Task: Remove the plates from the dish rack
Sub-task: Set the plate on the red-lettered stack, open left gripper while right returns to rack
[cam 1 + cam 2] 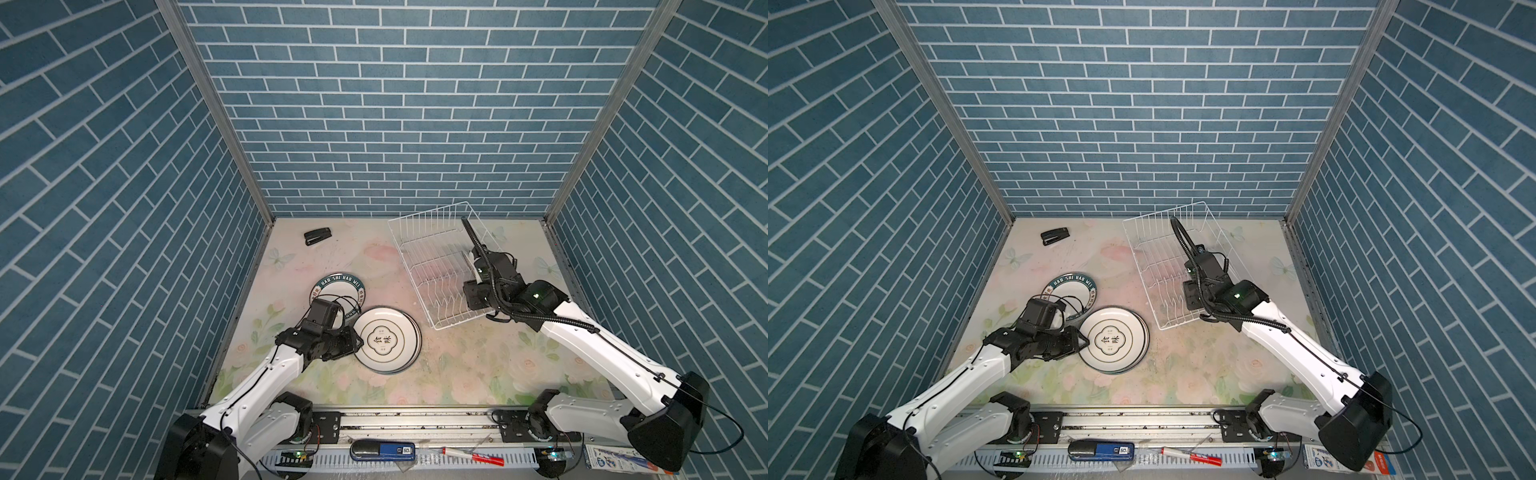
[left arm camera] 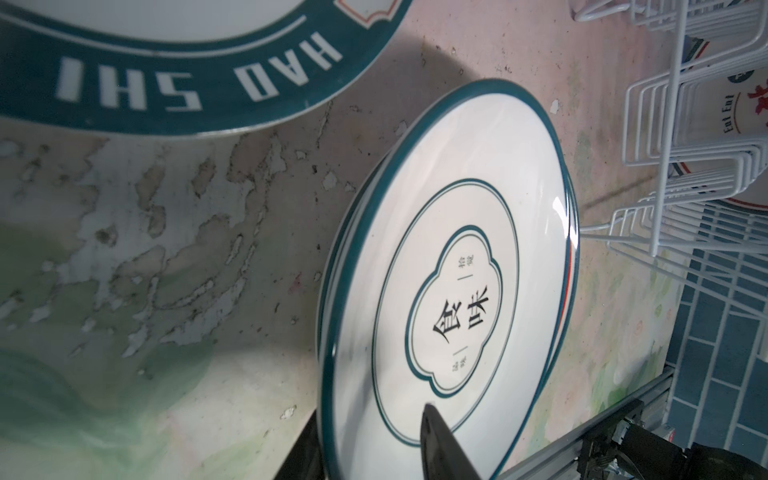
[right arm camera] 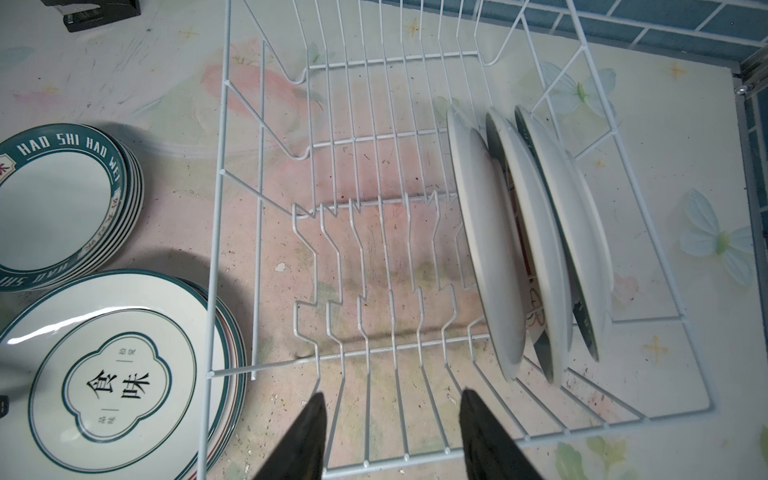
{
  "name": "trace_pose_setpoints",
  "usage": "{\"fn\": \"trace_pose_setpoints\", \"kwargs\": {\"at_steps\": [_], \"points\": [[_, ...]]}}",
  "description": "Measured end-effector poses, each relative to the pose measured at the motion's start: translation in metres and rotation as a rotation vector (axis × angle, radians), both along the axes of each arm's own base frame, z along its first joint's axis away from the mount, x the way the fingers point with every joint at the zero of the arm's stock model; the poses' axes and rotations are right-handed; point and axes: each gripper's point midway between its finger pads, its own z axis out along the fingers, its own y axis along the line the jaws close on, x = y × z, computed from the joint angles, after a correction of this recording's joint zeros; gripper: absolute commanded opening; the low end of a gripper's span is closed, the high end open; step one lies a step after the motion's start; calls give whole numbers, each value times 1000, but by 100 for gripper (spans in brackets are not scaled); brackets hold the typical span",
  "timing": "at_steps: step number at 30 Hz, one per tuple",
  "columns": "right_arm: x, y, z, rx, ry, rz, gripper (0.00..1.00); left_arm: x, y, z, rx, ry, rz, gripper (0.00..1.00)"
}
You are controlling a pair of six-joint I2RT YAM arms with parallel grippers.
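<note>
- White plates (image 3: 486,249) stand slotted in the dish rack (image 3: 215,249); right gripper (image 3: 392,395) hovers part-open, empty, apparently lining up.
- Left gripper (image 2: 370,419) straddles the rim of the stack (image 2: 457,187); grip unclear.

Dish rack (image 3: 226,83) is white wire; racked plates (image 3: 486,232) show plain white backs with dark rim edges. One stack's top plate (image 3: 112,374): white, thin teal rim and rings, teal quatrefoil, black characters; other stack (image 3: 54,208): wide teal band, white HAO SHI HAO WEI lettering. Desk (image 3: 685,166) pastel pink-green floral with butterflies, walls (image 1: 395,104) blue brick, stapler (image 1: 318,236) black.
</note>
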Motion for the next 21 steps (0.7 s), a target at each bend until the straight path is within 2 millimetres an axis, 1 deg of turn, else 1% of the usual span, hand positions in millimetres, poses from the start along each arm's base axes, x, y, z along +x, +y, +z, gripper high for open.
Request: {"fn": "trace_pose_setpoints", "kwargs": {"at_steps": [4,9,11,14,16,19,20,21], "points": [[0,0,0,0,0,0,53,2,0,1,7,-3,-3,40],[0,0,0,0,0,1,53,3,0,-3,12,9,-6,44],[0,0,0,-1,0,1,53,3,0,-3,13,9,-7,48],[0,0,0,-4,-1,5,54,3,0,-1,16,2,-7,57],[0,0,0,-6,0,6,54,5,2,4,19,-20,-5,61],[-1,-1,-2,-16,3,12,54,9,4,18,23,-76,0,65],[-1,-1,-2,-22,5,13,54,12,4,24,22,-99,2,70],[-1,-2,-3,-29,5,15,54,14,4,29,20,-116,5,71]]}}
